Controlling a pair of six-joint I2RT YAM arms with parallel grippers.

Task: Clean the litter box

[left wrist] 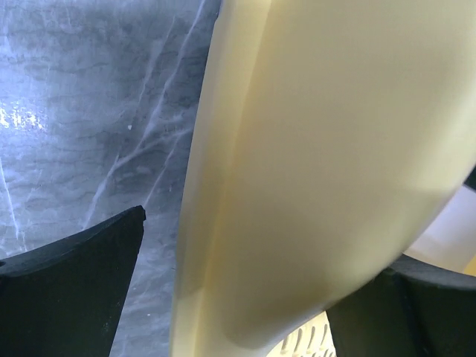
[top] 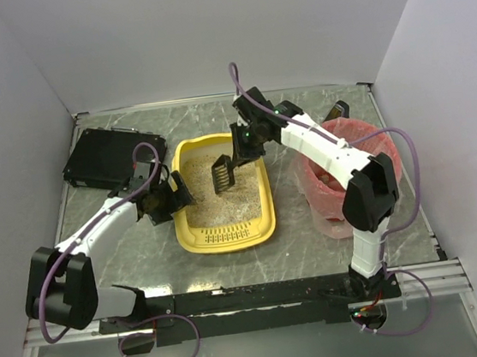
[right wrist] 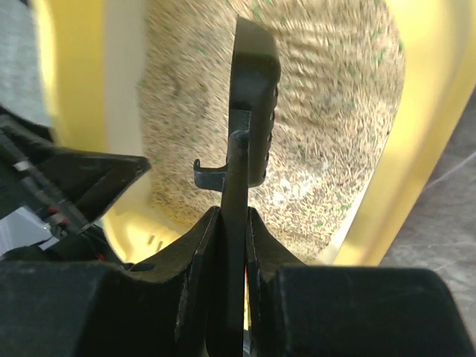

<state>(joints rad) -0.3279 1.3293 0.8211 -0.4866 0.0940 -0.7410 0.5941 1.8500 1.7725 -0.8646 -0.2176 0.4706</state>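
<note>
Yellow litter box (top: 228, 242) sits mid-desk (top: 189, 119), sandy litter (top: 224, 204) inside. Right tool (right wrist: 232, 223) clamped narrow on a black slotted scoop (top: 223, 174) over the box's litter. Left tool (top: 177, 196) wide, straddling the box's left wall, gap on one side.

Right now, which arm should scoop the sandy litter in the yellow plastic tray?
Right: the right gripper holds the black slotted scoop over the beige litter; the left gripper straddles a side wall of the yellow tray.
</note>
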